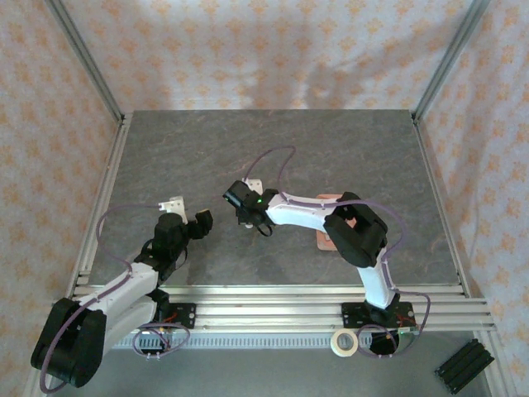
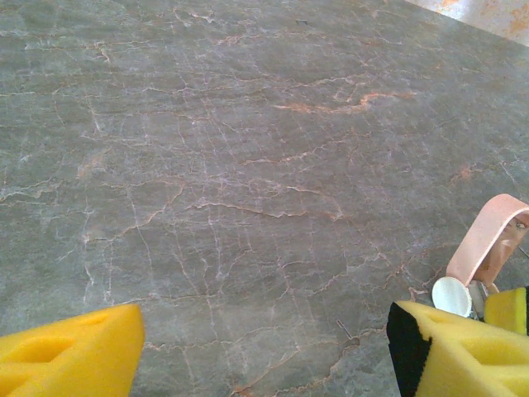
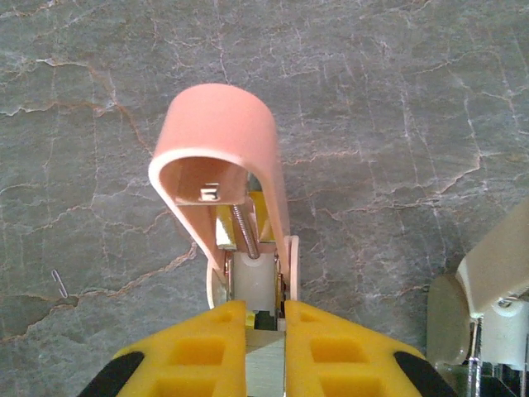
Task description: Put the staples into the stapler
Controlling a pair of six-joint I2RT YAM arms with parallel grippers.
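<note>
Pinching the pink stapler [image 3: 219, 149] by its rear end, the right gripper [image 3: 264, 318] has its yellow fingers [image 3: 198, 347] drawn in tight against the pale body on both sides. The stapler's rounded pink top is swung up and open. This shows its hollow underside, a small metal tab and a thin coil spring running down towards the hinge. Below it lies the grey marbled tabletop [image 1: 248, 141]; whether the stapler's base touches the surface cannot be told. In the top view the right gripper [image 1: 241, 198] reaches leftwards from its folded arm, near the middle of the tabletop.

The left gripper [image 2: 264, 351] stands wide open with nothing between its yellow fingers, which sit at the bottom corners of its wrist view over bare stone. In that view the stapler [image 2: 488, 240] appears at the right edge, its open top tilted, with a white round disc [image 2: 451, 296] just below it. In the top view the left gripper [image 1: 201, 222] faces the right one, near it but apart.

A thin sliver of bent grey wire [image 3: 58, 284] lies on the tabletop left of the stapler; whether it is a staple I cannot tell. A flat pink block [image 1: 324, 241] lies partly under the right arm's elbow. A roll of tape [image 1: 343, 341] sits on the near rail.
</note>
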